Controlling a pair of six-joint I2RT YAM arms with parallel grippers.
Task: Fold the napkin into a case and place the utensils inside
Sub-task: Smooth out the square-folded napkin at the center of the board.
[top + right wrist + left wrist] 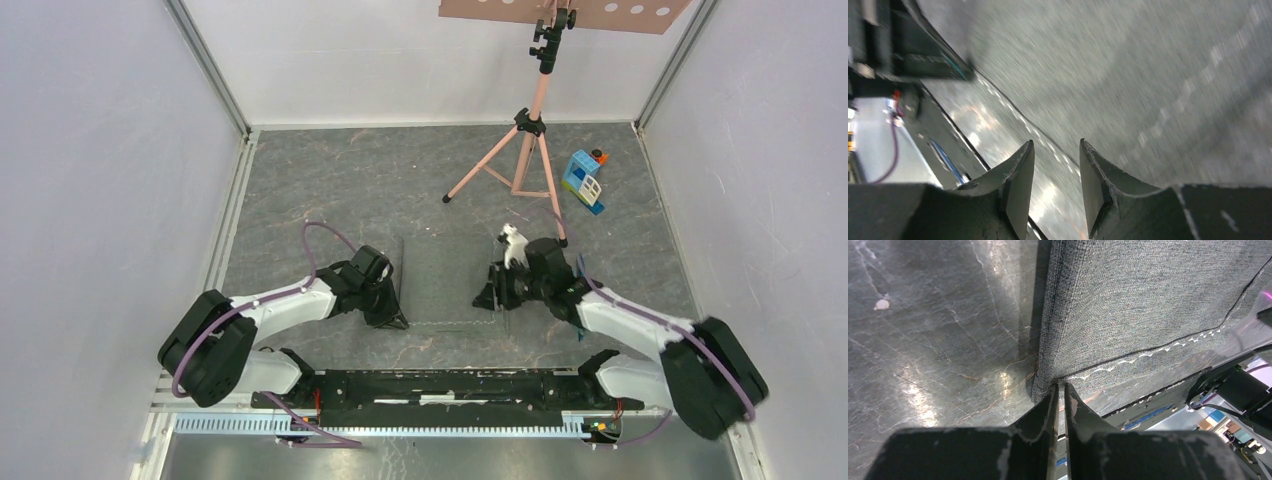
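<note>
Three white walls [90, 150], marbled floor [330, 180]; left tool [1060, 390] tight on napkin [1148, 300], right tool [1055, 150] agape.

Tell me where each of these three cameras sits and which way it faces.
Top external: above and behind the robot, looking down at the floor; left arm, right arm and napkin show.
Left wrist: on the left arm, looking past its fingers, pinched on the napkin's corner.
Right wrist: on the right arm, looking past open fingers at blurred cloth.
Shared: all three see the napkin.
</note>
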